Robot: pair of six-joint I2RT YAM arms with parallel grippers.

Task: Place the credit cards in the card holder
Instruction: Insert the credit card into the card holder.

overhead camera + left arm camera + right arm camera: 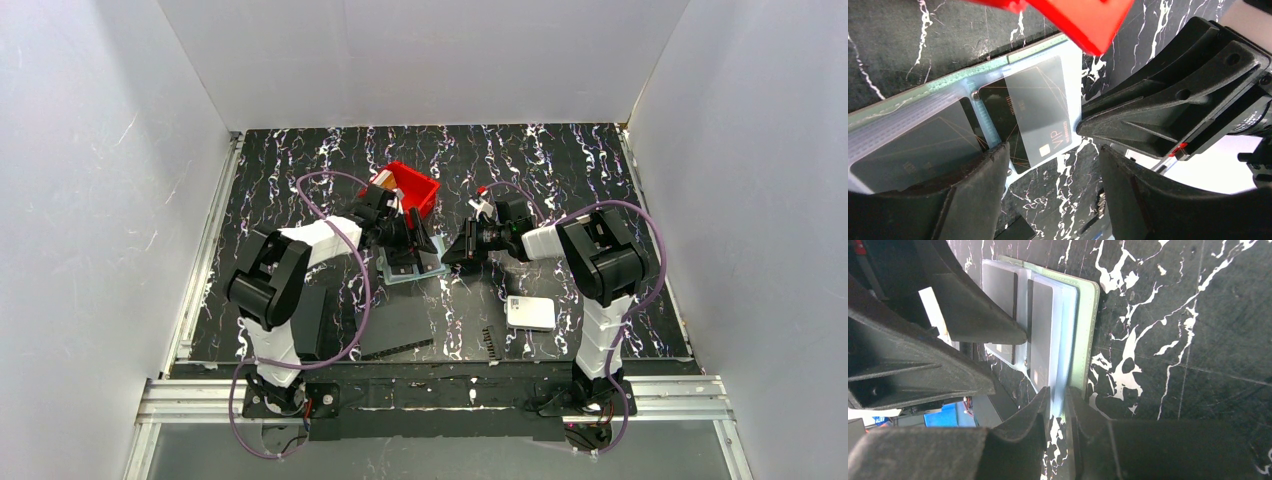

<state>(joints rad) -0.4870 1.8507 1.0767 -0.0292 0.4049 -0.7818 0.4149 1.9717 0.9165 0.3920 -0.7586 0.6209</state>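
**Right fingers pinch the open card holder, left fingers spread**

The card holder (pixel 412 268) lies open on the counter (pixel 560 180), just in front of the red bin (pixel 410 186). The right gripper (pixel 1058 392) has its fingers almost together, clamped on the edge of the holder's translucent pocket leaf. The left gripper (pixel 1052 160) has its fingers wide apart, 1 of them over a pocket. 2 dark credit cards (pixel 1040 115) show in the pockets. The one marked VIP is tilted.
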